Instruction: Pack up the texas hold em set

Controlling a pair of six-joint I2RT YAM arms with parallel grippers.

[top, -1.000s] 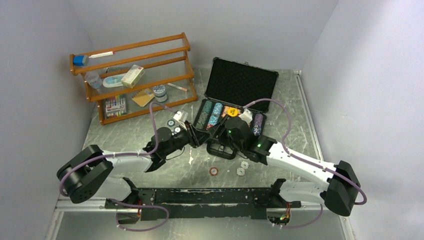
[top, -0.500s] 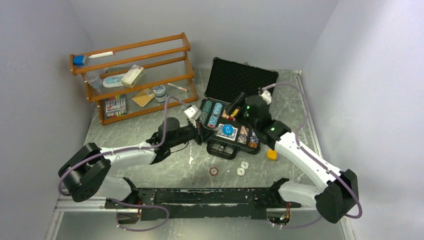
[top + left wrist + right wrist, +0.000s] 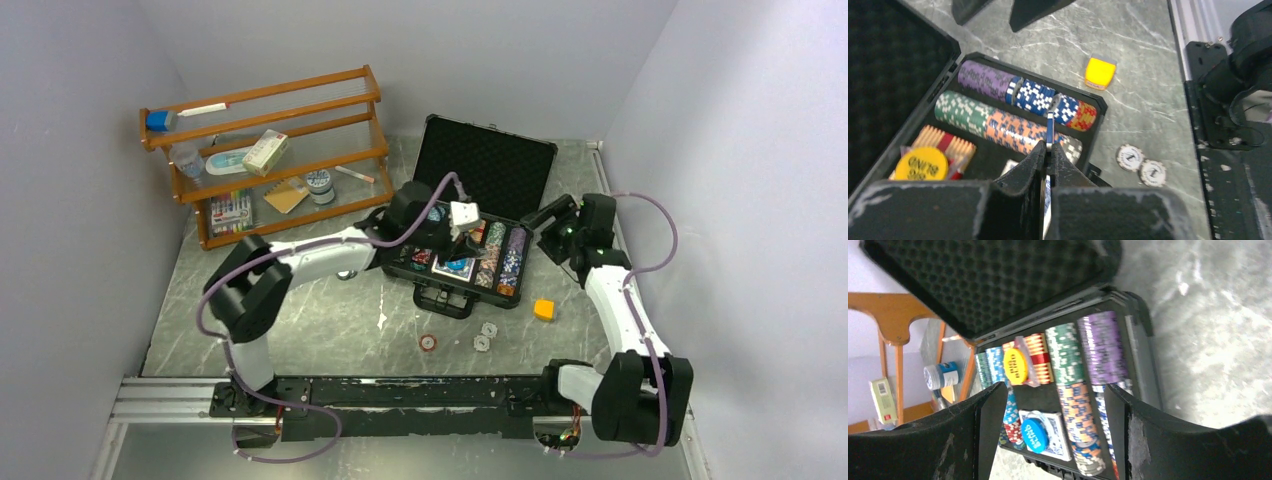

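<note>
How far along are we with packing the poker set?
Done: most chips sit in rows in the open case, along with the yellow button and blue button.
In hand: the left gripper is shut on one blue chip above the case; the right gripper is open, holding nothing.
Left: a red chip and two white tokens lie loose on the table, and the lid is up.

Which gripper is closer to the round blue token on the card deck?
Left. The left gripper hovers over the open black case, close by the round blue token; the right gripper, open, sits beyond the case's right edge.
</note>
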